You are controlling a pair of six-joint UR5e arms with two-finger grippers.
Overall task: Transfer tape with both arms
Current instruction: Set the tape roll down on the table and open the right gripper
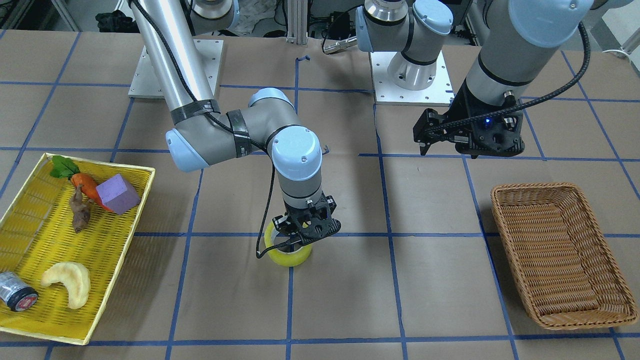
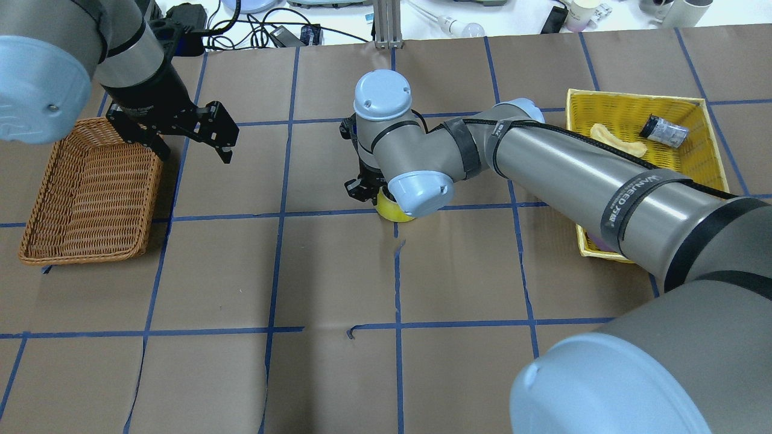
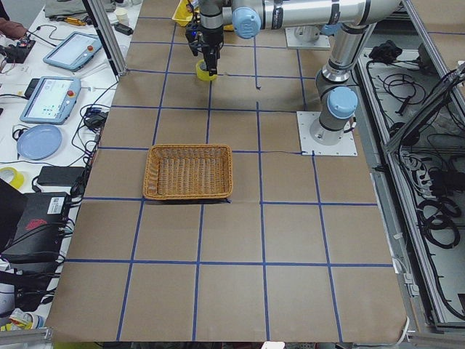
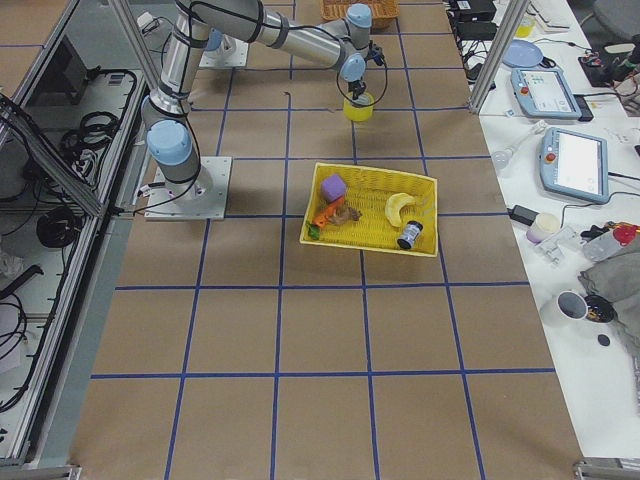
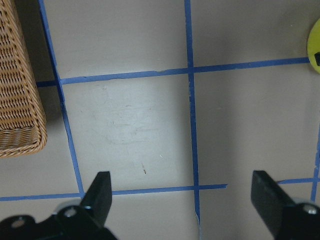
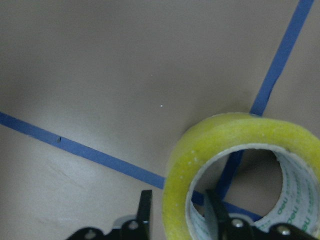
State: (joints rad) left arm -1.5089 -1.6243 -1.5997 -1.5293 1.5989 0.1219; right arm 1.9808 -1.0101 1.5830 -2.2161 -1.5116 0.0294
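The yellow tape roll [image 1: 287,257] stands on the brown table at a blue grid crossing in the middle; it also shows in the overhead view [image 2: 392,212]. My right gripper [image 1: 301,241] points straight down onto it. In the right wrist view the two fingers straddle the roll's wall [image 6: 225,135], one outside, one inside the pale core, opening around it. My left gripper [image 1: 424,142] hangs open and empty above the table, beside the wicker basket [image 1: 560,250]. In the left wrist view its fingertips [image 5: 100,187] are wide apart and the tape [image 5: 315,47] peeks in at the right edge.
A yellow tray [image 1: 30,225] on my right side holds a purple block [image 1: 117,194], a carrot, a banana-like piece [image 1: 67,282] and a small dark cylinder with a red end [image 1: 17,295]. The wicker basket [image 2: 90,193] holds nothing.
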